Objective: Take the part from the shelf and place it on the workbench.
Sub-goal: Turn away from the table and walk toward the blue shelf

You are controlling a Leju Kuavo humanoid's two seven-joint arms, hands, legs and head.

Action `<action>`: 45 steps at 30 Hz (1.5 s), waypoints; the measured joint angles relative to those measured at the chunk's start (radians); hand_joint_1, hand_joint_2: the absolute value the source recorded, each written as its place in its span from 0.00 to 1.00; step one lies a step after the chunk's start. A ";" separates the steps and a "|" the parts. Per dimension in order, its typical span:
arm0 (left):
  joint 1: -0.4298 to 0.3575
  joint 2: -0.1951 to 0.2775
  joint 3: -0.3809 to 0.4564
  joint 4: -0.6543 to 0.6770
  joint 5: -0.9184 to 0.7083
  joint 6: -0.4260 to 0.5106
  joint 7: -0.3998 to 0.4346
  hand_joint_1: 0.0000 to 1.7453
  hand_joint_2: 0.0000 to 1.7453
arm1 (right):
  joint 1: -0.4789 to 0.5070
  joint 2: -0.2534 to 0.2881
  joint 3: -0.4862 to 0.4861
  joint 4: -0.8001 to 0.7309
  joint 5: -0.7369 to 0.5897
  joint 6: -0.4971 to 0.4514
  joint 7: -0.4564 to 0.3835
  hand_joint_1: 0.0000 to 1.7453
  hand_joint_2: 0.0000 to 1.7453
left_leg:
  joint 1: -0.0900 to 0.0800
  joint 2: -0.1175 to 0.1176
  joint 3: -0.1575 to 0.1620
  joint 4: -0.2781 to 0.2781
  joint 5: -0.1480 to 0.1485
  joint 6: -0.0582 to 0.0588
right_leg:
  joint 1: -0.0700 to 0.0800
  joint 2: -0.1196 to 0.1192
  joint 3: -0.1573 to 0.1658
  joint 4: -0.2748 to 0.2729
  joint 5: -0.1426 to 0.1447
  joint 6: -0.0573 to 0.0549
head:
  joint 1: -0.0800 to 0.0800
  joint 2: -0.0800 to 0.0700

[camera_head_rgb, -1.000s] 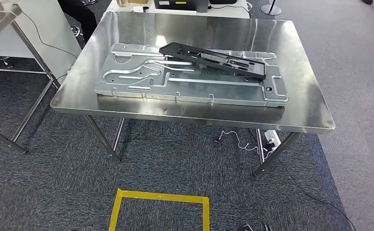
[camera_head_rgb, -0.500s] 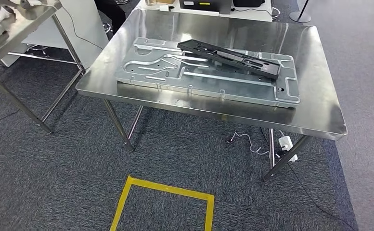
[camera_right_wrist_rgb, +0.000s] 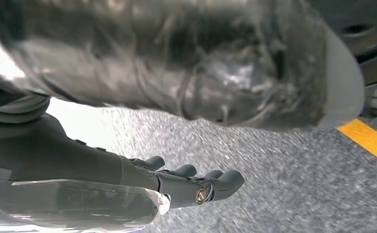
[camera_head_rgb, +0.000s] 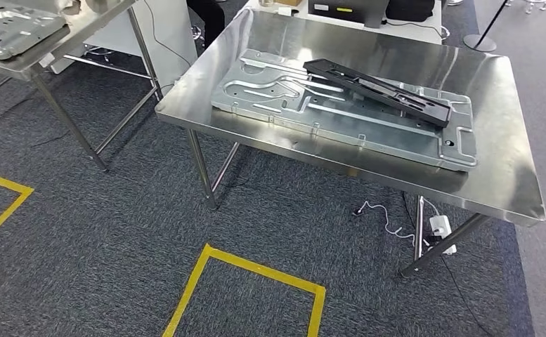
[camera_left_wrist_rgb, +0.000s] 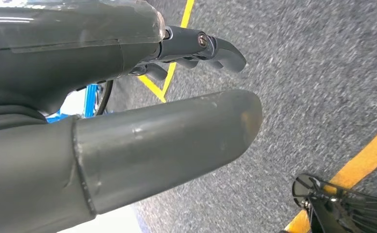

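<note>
A long black part (camera_head_rgb: 377, 92) lies slanted across a large stamped silver panel (camera_head_rgb: 326, 116) on the steel workbench (camera_head_rgb: 498, 165) in the head view. At the far left stands a second steel table (camera_head_rgb: 48, 50) with another silver stamped part (camera_head_rgb: 6, 29) on it. My left hand (camera_left_wrist_rgb: 142, 126) hangs over the grey carpet with its fingers (camera_left_wrist_rgb: 220, 48) stretched out and nothing in it. My right hand (camera_right_wrist_rgb: 128, 170) also hangs above the carpet, its fingers (camera_right_wrist_rgb: 198, 187) straight and apart from the thumb, holding nothing.
A yellow tape square (camera_head_rgb: 249, 270) marks the carpet in front of the workbench, and another tape line (camera_head_rgb: 3, 203) runs at the left. A white plug with a cable (camera_head_rgb: 440, 226) lies under the workbench. Open carpet lies between the two tables.
The camera has swung left: the whole picture has shifted right, the workbench now sits further right, and more of the second table with its silver part has come into view.
</note>
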 joint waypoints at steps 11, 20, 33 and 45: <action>0.005 -0.007 -0.025 0.001 -0.022 0.011 0.010 0.00 0.00 | 0.001 0.017 -0.023 0.003 0.002 0.012 0.002 0.00 0.00 | 0.010 0.036 -0.142 0.275 -0.137 -0.064 | -0.004 -0.060 0.022 -0.098 0.035 -0.040 | -0.001 0.000; 0.013 -0.007 -0.033 0.001 -0.022 0.011 0.010 0.00 0.00 | -0.008 0.023 -0.026 0.003 0.001 0.013 0.002 0.00 0.00 | 0.003 0.082 0.004 0.014 -0.025 -0.032 | 0.002 -0.139 0.025 -0.091 0.031 -0.004 | 0.000 0.000; 0.012 -0.017 -0.047 0.000 -0.029 0.010 0.008 0.00 0.00 | -0.004 0.024 -0.048 0.003 0.011 0.028 0.002 0.00 0.00 | -0.005 -0.048 -0.017 0.019 -0.004 -0.010 | 0.006 0.041 0.011 -0.075 0.032 -0.022 | 0.000 0.000; 0.016 -0.019 -0.048 -0.002 -0.029 0.008 0.009 0.00 0.00 | -0.006 0.032 -0.063 0.002 0.024 0.038 0.007 0.00 0.00 | 0.013 0.058 -0.092 0.187 -0.069 -0.063 | 0.000 -0.104 0.025 -0.101 0.035 -0.039 | -0.001 0.000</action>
